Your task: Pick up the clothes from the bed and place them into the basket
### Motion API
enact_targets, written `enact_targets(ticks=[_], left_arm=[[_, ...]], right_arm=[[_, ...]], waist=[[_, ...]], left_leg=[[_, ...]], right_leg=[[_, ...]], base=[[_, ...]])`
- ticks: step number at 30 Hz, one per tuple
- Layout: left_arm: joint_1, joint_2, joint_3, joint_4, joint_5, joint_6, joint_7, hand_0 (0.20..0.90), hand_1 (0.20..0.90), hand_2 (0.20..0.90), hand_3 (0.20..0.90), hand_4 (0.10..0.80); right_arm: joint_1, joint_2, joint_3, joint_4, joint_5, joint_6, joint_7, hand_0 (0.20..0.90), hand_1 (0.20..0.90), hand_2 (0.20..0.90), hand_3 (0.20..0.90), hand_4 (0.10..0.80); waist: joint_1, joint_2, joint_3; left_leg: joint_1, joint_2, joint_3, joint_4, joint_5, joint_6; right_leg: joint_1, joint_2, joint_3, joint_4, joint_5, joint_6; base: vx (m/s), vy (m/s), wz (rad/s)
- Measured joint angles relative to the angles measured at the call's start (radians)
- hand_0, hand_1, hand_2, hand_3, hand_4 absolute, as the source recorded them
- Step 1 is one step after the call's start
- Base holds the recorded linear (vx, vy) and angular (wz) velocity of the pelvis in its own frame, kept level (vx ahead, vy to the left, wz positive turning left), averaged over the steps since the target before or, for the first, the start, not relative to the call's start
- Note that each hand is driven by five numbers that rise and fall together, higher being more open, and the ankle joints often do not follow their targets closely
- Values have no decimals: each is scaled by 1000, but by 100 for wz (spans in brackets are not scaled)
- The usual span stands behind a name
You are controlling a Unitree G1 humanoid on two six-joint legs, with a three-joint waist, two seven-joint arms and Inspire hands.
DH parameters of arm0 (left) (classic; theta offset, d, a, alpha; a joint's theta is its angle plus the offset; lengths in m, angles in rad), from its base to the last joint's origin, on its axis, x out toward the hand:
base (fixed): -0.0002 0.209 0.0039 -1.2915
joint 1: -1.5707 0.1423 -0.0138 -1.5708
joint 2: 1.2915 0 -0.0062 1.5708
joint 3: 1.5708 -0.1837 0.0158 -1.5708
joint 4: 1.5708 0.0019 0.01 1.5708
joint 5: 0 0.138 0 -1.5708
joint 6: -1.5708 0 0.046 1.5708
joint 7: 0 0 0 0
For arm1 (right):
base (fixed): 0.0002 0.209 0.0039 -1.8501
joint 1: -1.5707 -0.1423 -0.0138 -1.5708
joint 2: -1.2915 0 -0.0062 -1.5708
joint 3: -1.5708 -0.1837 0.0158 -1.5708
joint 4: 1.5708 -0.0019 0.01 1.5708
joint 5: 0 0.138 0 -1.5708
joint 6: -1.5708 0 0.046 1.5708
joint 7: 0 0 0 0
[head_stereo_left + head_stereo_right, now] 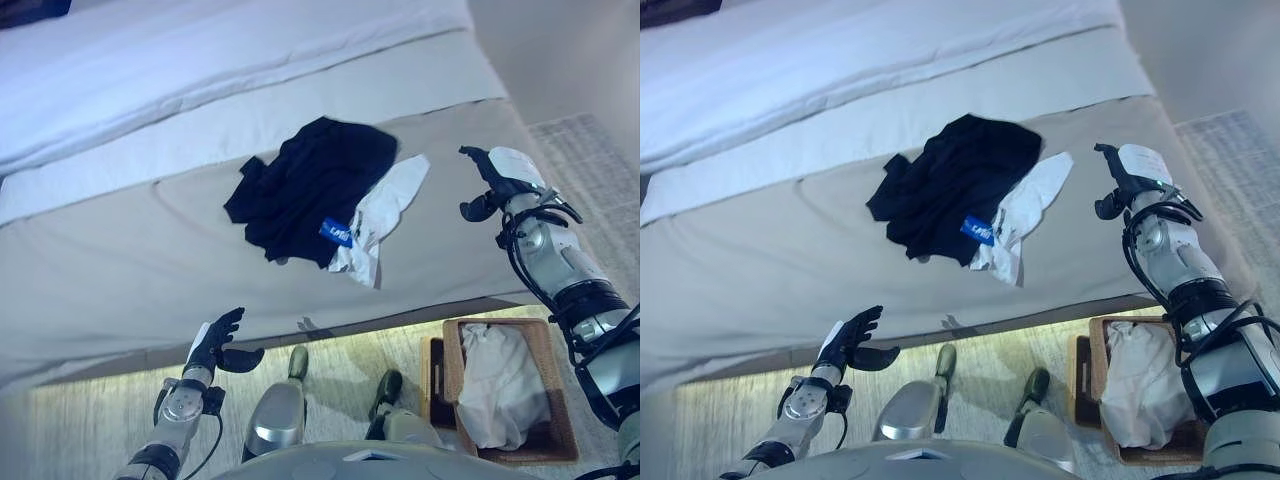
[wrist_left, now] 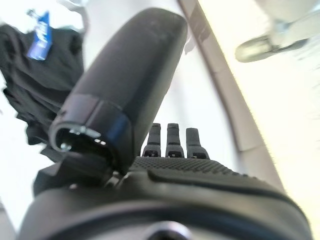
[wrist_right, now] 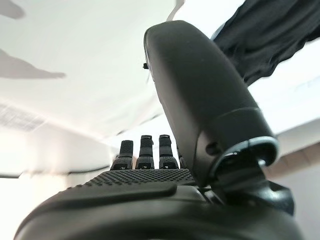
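A black garment (image 1: 310,185) with a blue tag lies crumpled on the beige bed cover (image 1: 120,260). A white garment (image 1: 385,215) lies against its right side, partly under it. My right hand (image 1: 495,180) is open and empty, raised over the bed's right edge, to the right of the white garment. My left hand (image 1: 215,345) is open and empty, low in front of the bed's near edge. The brown basket (image 1: 555,400) stands on the floor at the lower right with white cloth (image 1: 495,385) in it. The black garment also shows in the left wrist view (image 2: 40,80) and the right wrist view (image 3: 270,35).
A white duvet (image 1: 200,60) covers the far part of the bed. The bed's near edge (image 1: 330,325) runs across in front of me. Light carpet (image 1: 100,430) lies between the bed and me. A patterned rug (image 1: 590,170) lies right of the bed.
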Motion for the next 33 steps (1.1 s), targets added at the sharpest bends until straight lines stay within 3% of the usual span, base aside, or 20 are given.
enact_targets(ticks=[6, 11, 16, 23, 33], left_arm=[[-6, 9, -38, -71, 6, -24, 26, 900, 900, 900, 900, 800], [-74, 50, -90, -67, 132, 1, 239, 900, 900, 900, 900, 800], [-100, 80, -89, -86, 140, 0, 329, 900, 900, 900, 900, 800], [-55, 116, -90, -218, 137, -6, 352, 900, 900, 900, 900, 800], [-31, 117, -103, -317, 98, -43, 352, 900, 900, 900, 900, 800]], right_arm=[[-57, 42, 22, 84, 69, 41, 0, 900, 900, 900, 900, 800], [-145, 77, 33, 113, 108, 72, -6, 900, 900, 900, 900, 800], [-204, 84, 58, 136, 156, 104, -32, 900, 900, 900, 900, 800], [-227, 95, 69, 137, 174, 138, -47, 900, 900, 900, 900, 800], [-324, 96, 71, 233, 185, 216, -60, 900, 900, 900, 900, 800]], waist=[[42, 12, 91], [61, 19, 164], [91, 19, 193], [100, 27, 210], [126, 45, 218]], left_leg=[[-24, -32, -26, 34, 3, 2], [-83, -74, -33, 110, -8, 17], [-164, -107, -21, 227, -55, 42], [-321, -123, -31, 457, -151, 56], [-537, -125, -48, 601, -162, 53]], right_leg=[[-53, -55, -24, 142, -64, -10], [-149, -129, -23, 328, -139, -16], [-257, -190, 6, 506, -206, -34], [-380, -232, 24, 694, -291, -53], [-580, -251, 31, 833, -315, -67]], base=[[-5, 81, 20], [-30, 78, 13], [-15, 21, 5], [12, 25, 7], [-34, 17, 6]])
